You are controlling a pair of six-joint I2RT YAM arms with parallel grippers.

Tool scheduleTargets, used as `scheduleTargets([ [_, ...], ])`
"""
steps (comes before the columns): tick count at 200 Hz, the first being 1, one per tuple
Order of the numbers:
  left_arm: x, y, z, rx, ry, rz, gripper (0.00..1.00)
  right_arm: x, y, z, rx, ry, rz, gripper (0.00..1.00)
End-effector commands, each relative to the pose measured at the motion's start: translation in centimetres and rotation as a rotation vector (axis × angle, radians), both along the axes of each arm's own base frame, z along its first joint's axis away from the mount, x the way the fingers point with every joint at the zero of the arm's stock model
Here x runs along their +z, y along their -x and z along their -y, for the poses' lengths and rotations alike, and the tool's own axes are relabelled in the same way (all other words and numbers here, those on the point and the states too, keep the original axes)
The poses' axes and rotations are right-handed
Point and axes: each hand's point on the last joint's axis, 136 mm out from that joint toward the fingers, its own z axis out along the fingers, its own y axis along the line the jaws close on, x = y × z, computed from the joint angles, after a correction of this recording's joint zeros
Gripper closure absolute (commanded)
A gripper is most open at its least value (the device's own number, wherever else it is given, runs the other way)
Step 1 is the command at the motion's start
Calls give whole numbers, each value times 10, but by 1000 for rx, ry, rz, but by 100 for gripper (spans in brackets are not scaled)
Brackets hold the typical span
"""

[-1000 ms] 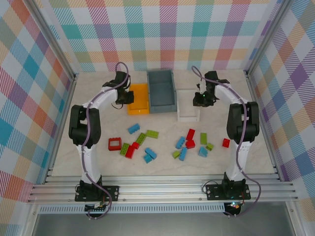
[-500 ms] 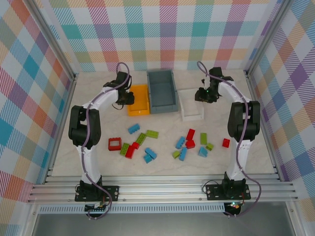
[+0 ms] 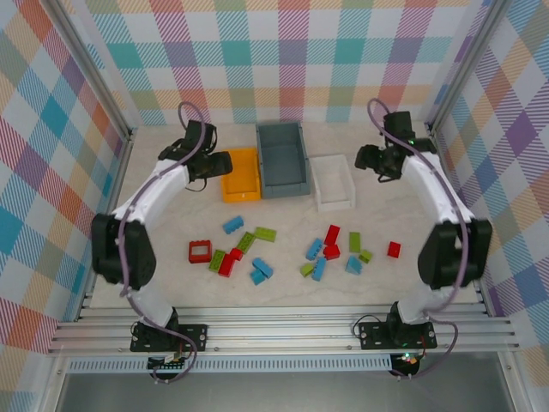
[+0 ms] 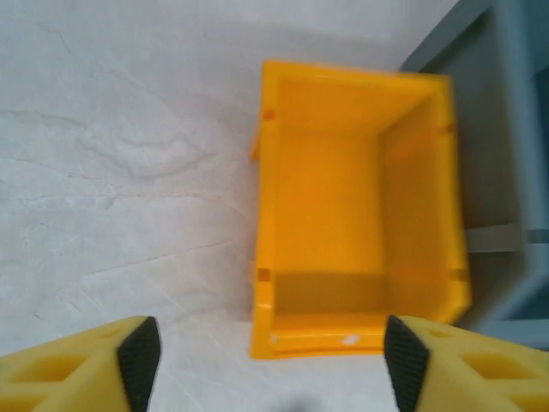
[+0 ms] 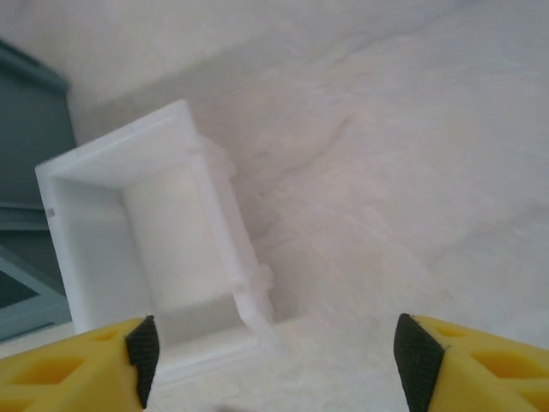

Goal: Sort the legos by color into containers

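Both pincers are spread wide with nothing between the fingers. The left pincer [image 3: 220, 163] hangs just left of the orange-yellow bin [image 3: 241, 176], and the right pincer [image 3: 364, 160] just right of the white bin [image 3: 333, 184]. The three bins sit in a row at the far side of the desk [image 3: 171, 287], with the bigger grey-blue bin [image 3: 283, 159] in the middle and a small one just beside it on either side.

In the left wrist view the orange-yellow one is straight ahead of the yellow fingers, its inside showing plain walls and floor, with the grey-blue one along its right edge. The right wrist view has the white one off to the left of centre, and bare desk under most of the gap between the fingers.

The legos [image 3: 257, 257] are all down on the desk nearer the arm bases, well apart from the bins — one bunch left of centre with the red square frame [image 3: 200, 251] at its left end, another bunch of blue, red and green right of centre, and a lone red brick [image 3: 394, 250] further right
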Motion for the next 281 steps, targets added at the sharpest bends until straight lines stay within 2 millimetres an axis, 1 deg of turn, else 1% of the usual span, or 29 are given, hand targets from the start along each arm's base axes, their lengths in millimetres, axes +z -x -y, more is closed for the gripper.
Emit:
scheduleTargets([
  [1, 27, 38, 62, -76, 132, 73, 26, -30, 63, 38, -249, 0, -116, 22],
  [6, 29, 49, 75, -98, 150, 83, 26, -33, 75, 41, -276, -19, -118, 21],
  [19, 31, 78, 110, -161, 218, 102, 26, -52, 104, 51, -342, -66, -164, 19],
  [29, 27, 100, 134, -196, 266, 109, 24, -67, 124, 57, -390, -91, -209, 19],
  [39, 21, 125, 159, -241, 324, 110, 24, -82, 139, 59, -416, -123, -246, 19],
  [42, 25, 129, 169, -257, 352, 132, 23, -86, 142, 60, -419, -133, -253, 18],
  [52, 21, 152, 190, -291, 380, 141, 23, -99, 152, 60, -433, -166, -286, 18],
  [58, 20, 166, 202, -316, 389, 147, 22, -108, 156, 60, -441, -203, -305, 17],
  [74, 13, 197, 229, -377, 388, 151, 22, -123, 157, 59, -443, -267, -339, 16],
  [89, 3, 214, 245, -404, 391, 126, 23, -137, 156, 59, -424, -270, -388, 15],
  [100, -2, 223, 253, -421, 391, 114, 23, -147, 156, 59, -417, -265, -421, 15],
  [117, -3, 231, 259, -439, 386, 112, 23, -158, 157, 59, -407, -260, -445, 14],
  [136, -1, 235, 265, -455, 400, 116, 23, -168, 157, 57, -398, -271, -456, 14],
  [146, 0, 237, 268, -465, 407, 117, 23, -173, 156, 54, -394, -284, -470, 15],
  [160, -1, 237, 270, -470, 409, 112, 23, -179, 153, 53, -390, -291, -481, 21],
  [171, -2, 239, 272, -477, 412, 106, 23, -182, 152, 54, -389, -288, -488, 28],
  [191, -3, 240, 271, -478, 411, 100, 23, -184, 151, 54, -391, -287, -494, 40],
  [192, -4, 240, 271, -478, 411, 99, 23, -184, 151, 55, -393, -286, -495, 42],
  [212, -5, 240, 269, -472, 409, 97, 24, -186, 152, 56, -399, -277, -504, 50],
  [232, -7, 241, 266, -466, 409, 95, 24, -186, 152, 56, -394, -274, -499, 60],
  [248, -3, 240, 262, -454, 410, 104, 24, -176, 148, 54, -369, -231, -464, 65],
  [260, 5, 238, 255, -436, 407, 125, 24, -155, 140, 46, -313, -163, -398, 66],
  [271, 16, 236, 245, -414, 401, 155, 24, -128, 129, 28, -232, -110, -314, 66],
  [281, 25, 233, 234, -383, 386, 186, 25, -102, 118, 6, -150, -69, -236, 65],
])
